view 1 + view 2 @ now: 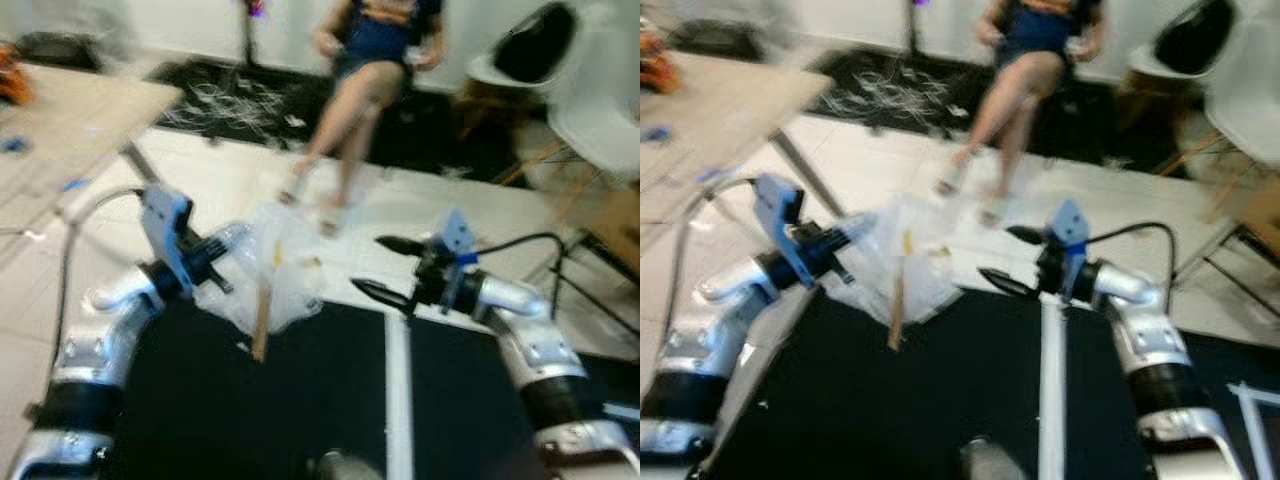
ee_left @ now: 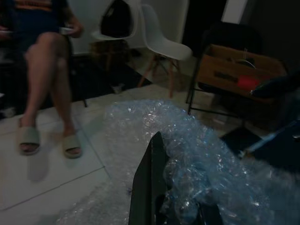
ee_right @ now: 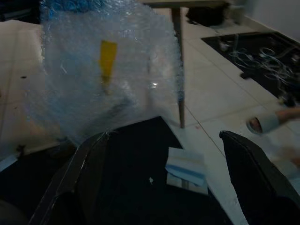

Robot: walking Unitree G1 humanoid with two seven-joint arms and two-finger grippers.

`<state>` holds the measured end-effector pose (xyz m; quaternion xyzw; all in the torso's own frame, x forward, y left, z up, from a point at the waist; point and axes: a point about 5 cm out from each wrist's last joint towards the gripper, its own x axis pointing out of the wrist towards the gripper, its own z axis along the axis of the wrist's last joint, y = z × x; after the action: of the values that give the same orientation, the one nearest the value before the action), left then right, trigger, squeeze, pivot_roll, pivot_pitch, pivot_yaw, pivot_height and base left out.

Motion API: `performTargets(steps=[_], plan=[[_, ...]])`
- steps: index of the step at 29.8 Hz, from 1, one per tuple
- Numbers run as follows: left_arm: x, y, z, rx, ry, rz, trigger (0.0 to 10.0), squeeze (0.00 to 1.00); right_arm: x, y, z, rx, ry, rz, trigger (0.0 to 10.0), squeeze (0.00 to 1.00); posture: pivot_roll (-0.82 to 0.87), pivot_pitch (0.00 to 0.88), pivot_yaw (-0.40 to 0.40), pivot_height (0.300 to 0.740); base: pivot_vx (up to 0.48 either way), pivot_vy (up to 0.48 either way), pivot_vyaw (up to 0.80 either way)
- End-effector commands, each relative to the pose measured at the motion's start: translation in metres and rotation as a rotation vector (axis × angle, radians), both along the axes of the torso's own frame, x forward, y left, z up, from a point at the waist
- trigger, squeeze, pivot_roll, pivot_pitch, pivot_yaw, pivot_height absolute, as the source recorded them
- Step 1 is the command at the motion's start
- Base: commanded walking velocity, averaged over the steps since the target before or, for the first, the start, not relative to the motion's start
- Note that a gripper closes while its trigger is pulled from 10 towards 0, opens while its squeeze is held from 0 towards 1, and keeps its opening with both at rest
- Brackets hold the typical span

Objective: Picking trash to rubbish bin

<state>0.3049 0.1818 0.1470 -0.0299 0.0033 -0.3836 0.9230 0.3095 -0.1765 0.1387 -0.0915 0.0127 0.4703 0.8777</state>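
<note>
A crumpled sheet of clear bubble wrap point(image 1: 272, 272) with a yellow tape patch point(image 3: 108, 58) hangs in the air over the far edge of a black floor mat point(image 1: 300, 410). A brown strip point(image 1: 262, 322) dangles below it. My left gripper point(image 1: 222, 255) is shut on the wrap's left side, and one black finger point(image 2: 147, 187) is pressed into the plastic. My right gripper point(image 1: 386, 268) stands open a short way to the right of the wrap, fingers pointing at it, with nothing between them. Both views from the head are blurred.
A person point(image 1: 375, 55) sits ahead, slippered feet point(image 1: 328, 212) on the white tiles just beyond the wrap. A wooden table point(image 1: 70, 120) stands at the left, white chairs point(image 1: 600, 110) at the right. A cardboard box point(image 2: 239, 70) and a white-blue scrap point(image 3: 186, 169) lie nearby.
</note>
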Motion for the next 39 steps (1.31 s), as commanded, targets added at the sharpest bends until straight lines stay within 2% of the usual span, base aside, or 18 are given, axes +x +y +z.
performTargets(steps=[1,39], plan=[[-0.0005,0.0002,-0.002,0.023,0.004,-0.008,10.0,0.0,-0.0008,-0.0038,-0.0031,-0.017,0.007,-0.01,10.0,0.0,-0.01,0.0,-0.015,0.74,0.0,0.0,-0.8],[0.0006,0.0017,-0.0022,0.036,-0.002,-0.004,10.0,0.0,0.0017,-0.006,-0.0011,-0.045,-0.004,-0.027,10.0,0.0,-0.01,0.0,-0.012,0.74,0.0,0.0,-0.8]])
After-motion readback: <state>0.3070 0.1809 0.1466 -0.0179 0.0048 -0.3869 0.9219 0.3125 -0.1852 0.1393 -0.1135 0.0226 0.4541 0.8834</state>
